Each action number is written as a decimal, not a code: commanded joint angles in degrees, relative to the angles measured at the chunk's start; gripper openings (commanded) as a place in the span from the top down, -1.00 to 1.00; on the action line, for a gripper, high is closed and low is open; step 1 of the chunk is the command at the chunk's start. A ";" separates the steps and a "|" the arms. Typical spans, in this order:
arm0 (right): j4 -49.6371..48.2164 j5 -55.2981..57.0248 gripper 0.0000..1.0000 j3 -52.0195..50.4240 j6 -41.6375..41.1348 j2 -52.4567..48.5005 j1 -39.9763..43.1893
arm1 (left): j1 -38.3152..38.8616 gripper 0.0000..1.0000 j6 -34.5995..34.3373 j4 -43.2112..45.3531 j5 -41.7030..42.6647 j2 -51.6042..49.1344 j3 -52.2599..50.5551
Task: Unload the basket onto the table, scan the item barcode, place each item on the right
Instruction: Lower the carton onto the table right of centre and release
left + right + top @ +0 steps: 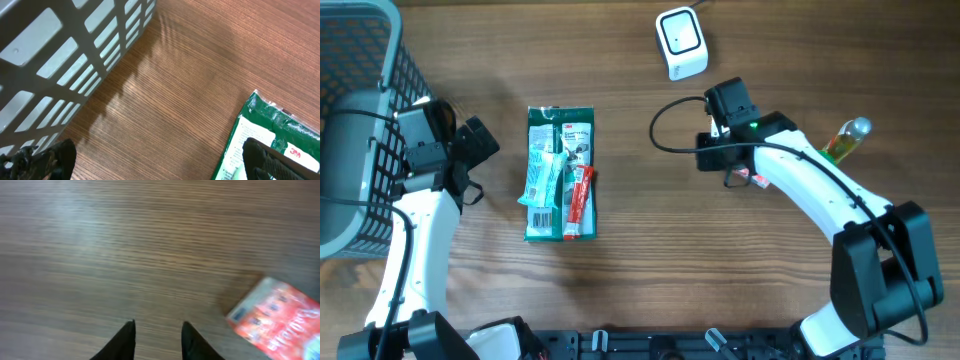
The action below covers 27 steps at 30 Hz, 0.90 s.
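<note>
A small red packet lies flat on the wooden table, to the right of my right gripper. That gripper points down at bare wood, its jaws a little apart with nothing between them. From overhead the red packet peeks out beside the right wrist. The white barcode scanner stands at the back of the table. A green package carries a teal packet and a red tube. My left gripper is wide open, its right finger just left of the green package.
A grey wire basket fills the far left, and its wall is close to the left gripper. A yellow-green bottle lies at the right, by the right arm. A black cable loops beside the right wrist.
</note>
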State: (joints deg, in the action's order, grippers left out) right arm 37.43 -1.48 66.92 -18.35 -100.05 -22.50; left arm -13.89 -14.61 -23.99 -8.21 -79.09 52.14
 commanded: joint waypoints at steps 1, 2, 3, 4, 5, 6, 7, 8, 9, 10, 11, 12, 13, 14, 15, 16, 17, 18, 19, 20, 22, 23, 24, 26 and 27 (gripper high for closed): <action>-2.14 4.22 0.44 -0.74 0.28 -0.83 -0.04 | -0.15 -1.00 0.70 0.13 0.26 0.66 0.59; -3.28 8.85 0.44 -0.98 0.15 -1.97 -0.04 | -0.15 -1.00 0.72 0.13 0.26 0.66 0.59; -4.15 12.92 0.44 -0.98 0.13 -3.06 0.09 | -0.15 -1.00 0.70 0.13 0.26 0.66 0.59; -4.81 14.95 0.43 -0.98 0.13 -3.80 0.33 | -0.15 -1.00 0.70 0.13 0.26 0.66 0.59; -5.42 15.74 0.43 -0.98 0.20 -4.66 0.87 | -0.15 -1.00 0.70 0.13 0.26 0.66 0.59; -5.75 16.63 0.43 -0.98 0.13 -5.55 2.08 | -0.15 -1.00 0.70 0.13 0.26 0.66 0.59; -5.64 17.40 0.43 -0.98 0.11 -6.05 3.32 | -0.15 -1.00 0.70 0.13 0.26 0.66 0.59; -5.11 18.21 0.43 -0.98 -0.35 -6.14 5.09 | -0.15 -1.00 0.70 0.13 0.26 0.66 0.59; -4.44 17.94 0.42 -0.98 -1.81 -6.14 6.45 | -0.15 -1.00 0.72 0.13 0.26 0.66 0.59; -3.34 16.02 0.42 -0.98 -2.29 -6.14 7.63 | -0.15 -1.00 0.70 0.13 0.26 0.66 0.59; -1.36 11.85 0.30 -0.98 -2.16 -6.14 8.48 | -0.15 -1.00 0.70 0.13 0.26 0.66 0.59; 0.85 9.20 0.27 -0.98 -1.97 -6.14 8.61 | -0.15 -1.00 0.72 0.13 0.26 0.66 0.59; 3.17 9.01 0.27 -1.01 -2.05 -6.14 8.59 | -0.15 -1.00 0.72 0.13 0.26 0.66 0.59; 6.12 6.56 0.24 -1.01 -1.97 -6.14 8.59 | -0.15 -1.00 0.70 0.13 0.26 0.66 0.59; 7.65 3.41 0.24 -1.01 -1.03 -6.14 8.59 | -0.15 -1.00 0.70 0.13 0.26 0.66 0.59; 9.88 -0.20 0.23 -0.92 0.61 -6.12 8.59 | -0.15 -1.00 0.72 0.13 0.26 0.66 0.59; 12.20 -1.60 0.23 -0.44 0.74 -5.99 8.59 | -0.15 -1.00 0.70 0.13 0.26 0.66 0.59; 14.40 -1.64 0.21 0.74 0.76 -5.40 8.59 | -0.15 -1.00 0.72 0.13 0.26 0.66 0.59; 15.23 -1.64 0.17 1.84 0.74 -4.37 8.59 | -0.15 -1.00 0.70 0.13 0.26 0.66 0.59; 15.76 -1.68 0.15 3.02 0.72 -3.08 8.59 | -0.15 -1.00 0.72 0.13 0.26 0.66 0.59; 15.82 -4.76 0.13 5.31 0.79 -0.11 8.52 | -0.15 -1.00 0.72 0.13 0.26 0.66 0.59; 15.17 -6.58 0.12 5.75 0.74 1.25 8.52 | -0.15 -1.00 0.72 0.13 0.26 0.66 0.59; 14.10 -8.72 0.13 5.75 0.74 1.88 8.52 | -0.15 -1.00 0.70 0.13 0.26 0.66 0.59; 13.62 -15.28 0.30 5.25 0.26 1.79 8.37 | -0.15 -1.00 0.72 0.13 0.26 0.66 0.59; 13.35 -16.02 0.42 4.61 0.26 1.77 7.80 | -0.15 -1.00 0.70 0.13 0.26 0.66 0.59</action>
State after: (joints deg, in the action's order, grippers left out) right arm 51.24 -10.35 71.75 -18.09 -98.70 -13.74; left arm -13.89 -14.61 -23.97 -8.21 -79.09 52.14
